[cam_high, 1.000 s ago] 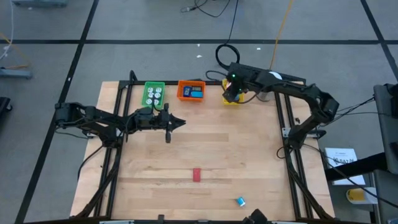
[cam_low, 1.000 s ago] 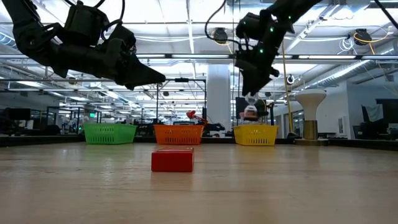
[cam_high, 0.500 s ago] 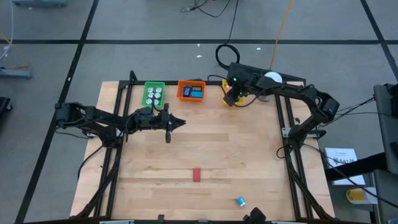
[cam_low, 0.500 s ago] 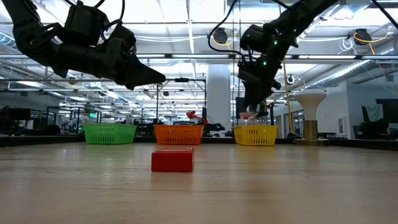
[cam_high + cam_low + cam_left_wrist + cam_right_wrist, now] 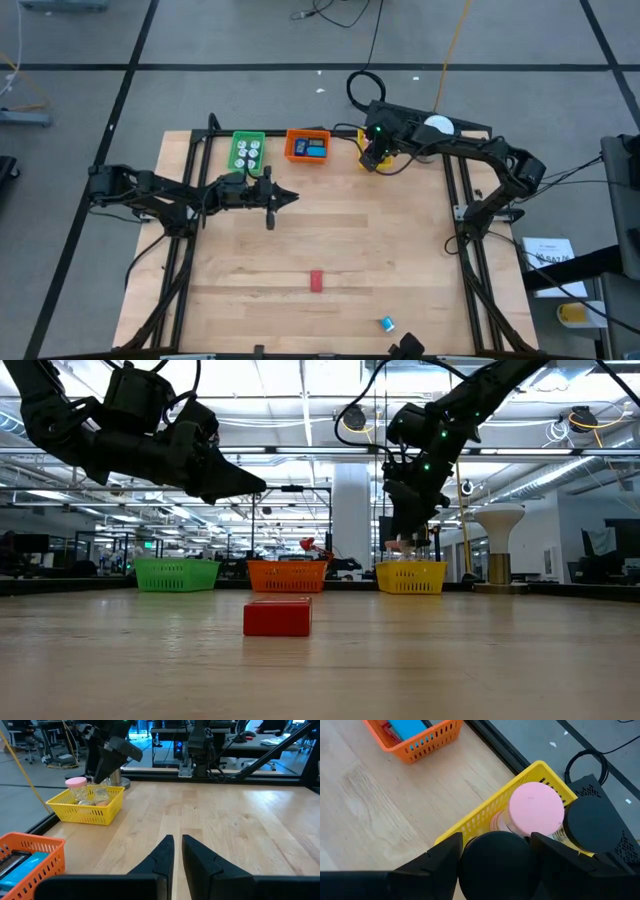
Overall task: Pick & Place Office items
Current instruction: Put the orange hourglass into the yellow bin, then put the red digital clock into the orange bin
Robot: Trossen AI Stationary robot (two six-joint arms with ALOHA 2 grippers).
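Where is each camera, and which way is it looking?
High view: above, looking straight down; both arms show.
Low view: at tabletop height, looking across at the red rectangular block; arms hang overhead.
Left wrist view: behind the shut left claw, facing the yellow plastic basket.
Right wrist view: above that basket and the pink-lidded jar; right claw open.
Both wrist views share the basket.

Three baskets stand in a row along the far edge of the table (image 5: 330,240): one green basket (image 5: 247,152), one orange basket (image 5: 307,146) and one yellow basket (image 5: 86,806). The green one holds six small white pieces. The yellow one holds one pink-capped jar (image 5: 534,811) and two black-capped ones. Nearer than the baskets lie one red block (image 5: 316,281) and one small blue piece (image 5: 386,323). Two robot arms reach over the table.
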